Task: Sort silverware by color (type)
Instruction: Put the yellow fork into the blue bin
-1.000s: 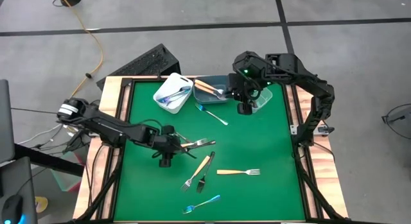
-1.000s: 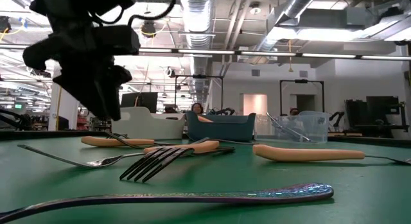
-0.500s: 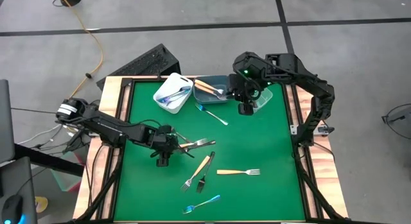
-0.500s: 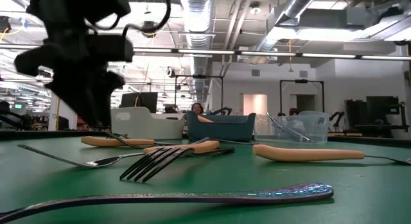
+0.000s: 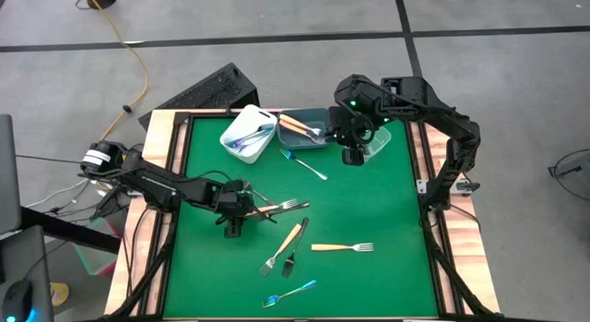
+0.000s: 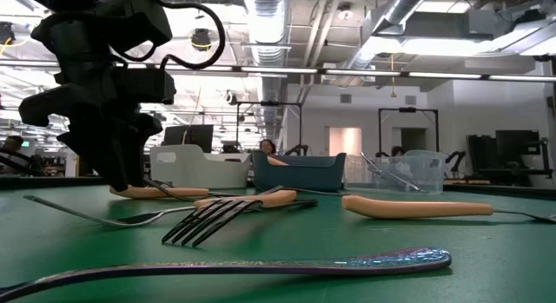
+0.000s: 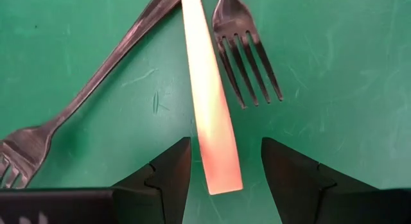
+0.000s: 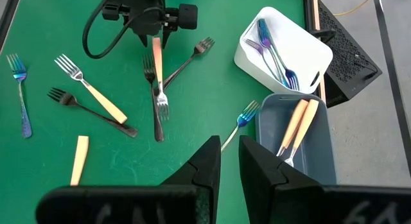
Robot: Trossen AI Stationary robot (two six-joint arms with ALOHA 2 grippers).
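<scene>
Left gripper down at the green table, fingers spread to either side of the free end of an orange-handled fork, not clamped on it yet. Beside that handle, two dark metal forks crossing it in a small heap. Right gripper raised over the far side of the table near the bins, fingers close together with only a narrow gap, nothing between them. In the white bin, blue-handled forks; in the grey-blue bin, two orange handles. Loose on the table: another orange-handled fork, a blue one near the front edge, another blue one just before the bins.
</scene>
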